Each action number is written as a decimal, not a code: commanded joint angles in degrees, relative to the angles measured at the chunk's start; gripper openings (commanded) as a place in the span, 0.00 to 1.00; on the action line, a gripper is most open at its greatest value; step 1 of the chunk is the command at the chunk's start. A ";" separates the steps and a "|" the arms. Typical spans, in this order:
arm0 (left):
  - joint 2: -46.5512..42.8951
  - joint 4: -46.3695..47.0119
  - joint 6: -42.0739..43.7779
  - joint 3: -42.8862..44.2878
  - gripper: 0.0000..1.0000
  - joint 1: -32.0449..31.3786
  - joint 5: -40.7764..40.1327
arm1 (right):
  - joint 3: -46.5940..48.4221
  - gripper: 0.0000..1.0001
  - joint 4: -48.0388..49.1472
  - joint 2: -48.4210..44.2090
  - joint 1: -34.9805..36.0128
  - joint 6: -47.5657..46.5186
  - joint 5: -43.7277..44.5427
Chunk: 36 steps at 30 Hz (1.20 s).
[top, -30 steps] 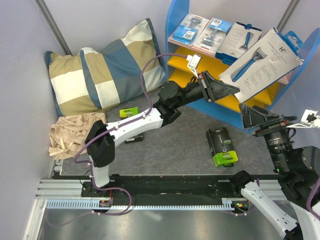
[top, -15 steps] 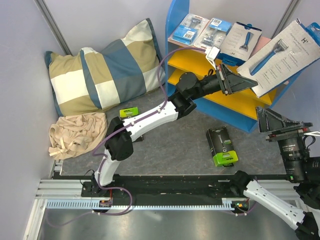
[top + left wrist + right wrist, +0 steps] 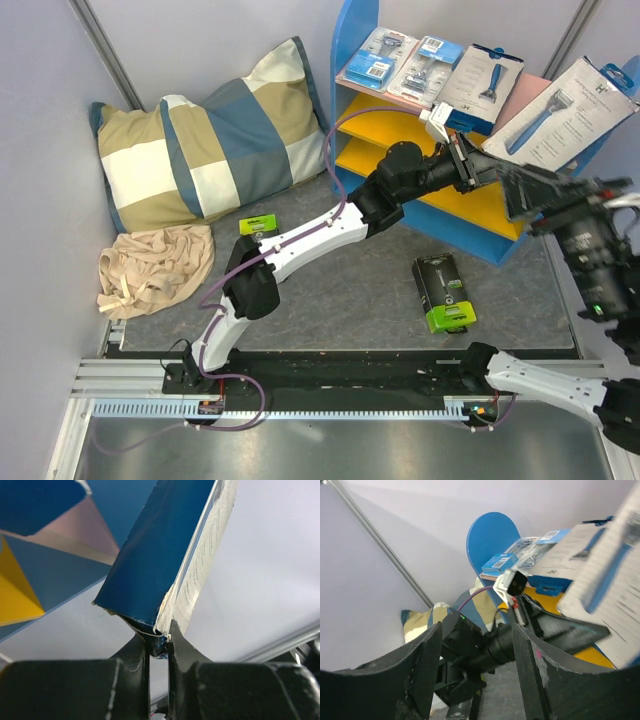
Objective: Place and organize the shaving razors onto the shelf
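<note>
Two fingers of my left gripper (image 3: 159, 637) clamp the lower edge of a flat white box (image 3: 560, 112) picturing a blue razor, held tilted above the right end of the shelf (image 3: 352, 40) top. Two blister packs (image 3: 378, 55) and another white box (image 3: 482, 78) already lie there; two black-and-green boxes (image 3: 443, 292) wait on the table (image 3: 360, 280).
</note>
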 commanded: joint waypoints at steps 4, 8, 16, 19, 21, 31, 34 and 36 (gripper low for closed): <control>-0.90 -3.74 0.72 4.79 0.02 -0.28 -7.08 | 18.43 0.67 -11.19 17.03 0.34 -8.10 -3.45; -0.55 -3.31 -0.94 4.96 0.02 -0.28 -8.67 | 27.30 0.69 -15.05 23.44 0.34 -10.21 0.05; -0.37 -5.41 -0.95 6.54 0.02 -0.90 -15.61 | 34.70 0.70 -19.01 28.90 0.34 -12.76 7.18; -0.19 -7.43 0.97 8.47 0.02 -0.90 -15.62 | 39.97 0.72 -22.43 32.15 0.34 -13.99 3.87; -0.28 -8.31 2.38 8.83 0.02 -0.90 -14.74 | 45.06 0.74 -24.81 35.31 0.34 -14.26 1.13; -3.36 -9.46 9.95 5.14 0.02 -0.81 -11.40 | 53.70 0.85 -34.13 43.14 0.17 -16.19 -25.93; -5.11 -9.02 11.18 2.16 0.02 -0.81 -11.66 | 52.91 0.87 -35.19 44.28 -0.62 -17.51 -33.68; -6.43 -8.75 12.49 0.23 0.02 -0.81 -11.84 | 52.55 0.87 -35.63 44.90 -2.19 -18.21 -37.79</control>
